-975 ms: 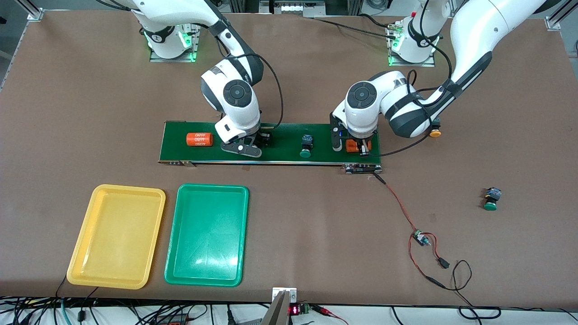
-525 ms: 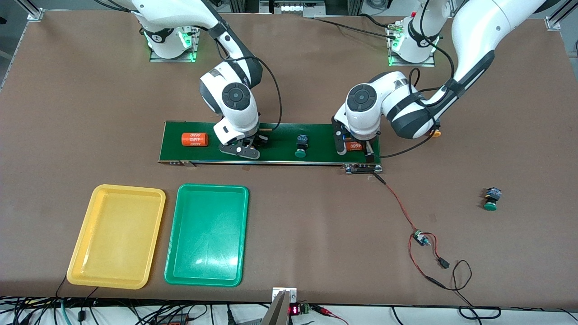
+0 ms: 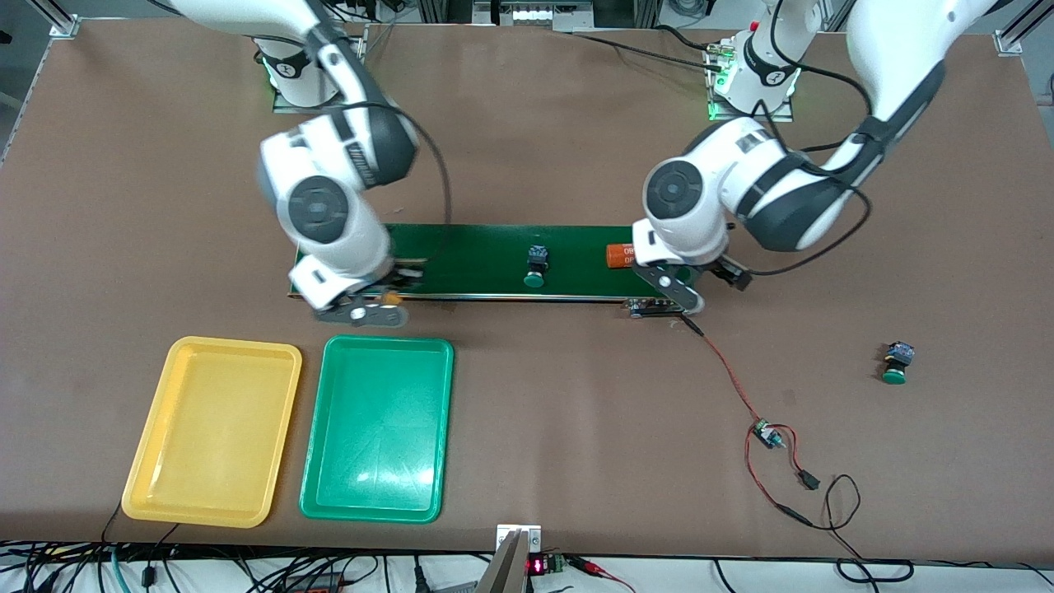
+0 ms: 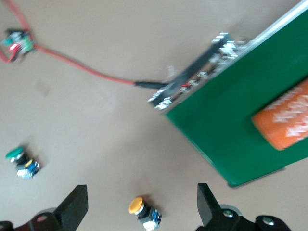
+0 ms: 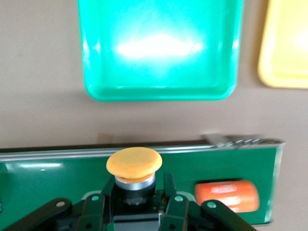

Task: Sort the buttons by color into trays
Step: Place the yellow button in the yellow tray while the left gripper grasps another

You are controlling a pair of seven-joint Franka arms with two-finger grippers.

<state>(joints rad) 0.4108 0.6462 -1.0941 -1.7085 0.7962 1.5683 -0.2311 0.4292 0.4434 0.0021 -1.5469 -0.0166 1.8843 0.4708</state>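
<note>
Your right tool point(image 3: 362, 311) has lifted off the belt point(image 3: 494, 262), gripping the yellow button point(image 5: 134, 166); the yellow tray point(image 3: 212, 430) lies nearer the front camera. Left tool point(image 4: 139, 211) is moving, open.

The front view looks down steeply from high across the table, facing both arm bases, and takes in the whole conveyor belt point(image 3: 494, 262). The left wrist view looks down from close above that belt's end at the left arm's end of the table. The right wrist view looks down over its other end (from slightly farther away), sharing the green tray point(image 5: 159, 48) with the front view.
</note>
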